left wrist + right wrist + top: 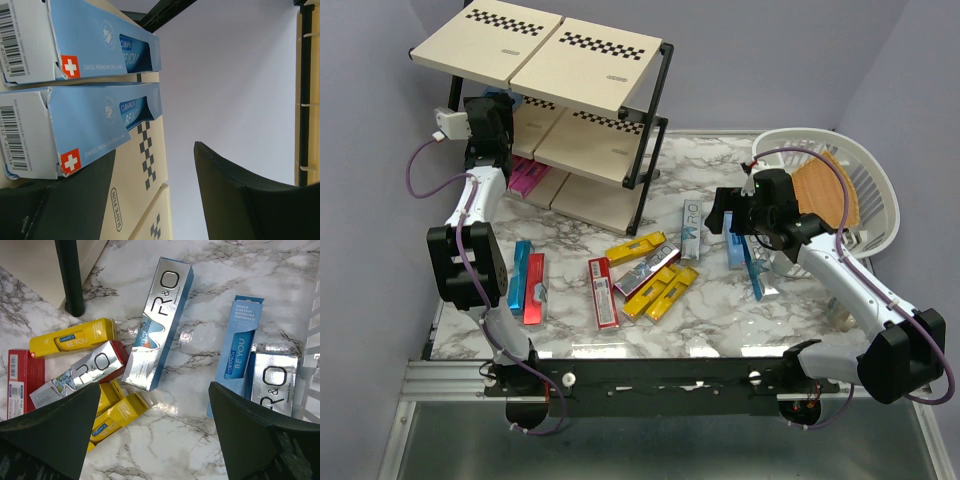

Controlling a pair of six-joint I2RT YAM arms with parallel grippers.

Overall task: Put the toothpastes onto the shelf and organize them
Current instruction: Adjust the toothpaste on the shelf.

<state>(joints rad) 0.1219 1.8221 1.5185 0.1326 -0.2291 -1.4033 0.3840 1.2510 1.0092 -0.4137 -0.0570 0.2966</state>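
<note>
The shelf [585,60] stands at the back left. My left gripper [498,108] is open at its middle tier. In the left wrist view the left gripper [155,150] is empty, and two light blue toothpastes [95,45] [95,122] lie on the board beside its left finger [70,200]. Pink toothpastes [527,178] lie on the bottom tier. My right gripper [725,218] [155,386] is open and empty above the marble, between a silver toothpaste [160,322] and a light blue one [240,350]. Yellow [660,292], red [603,292] and silver [645,268] boxes lie mid-table.
A white basket [868,165] with a wooden board [825,195] stands at the right. A blue box [523,275] and a red box [535,290] lie at the table's left. A black shelf leg [70,277] stands near the yellow box [72,337].
</note>
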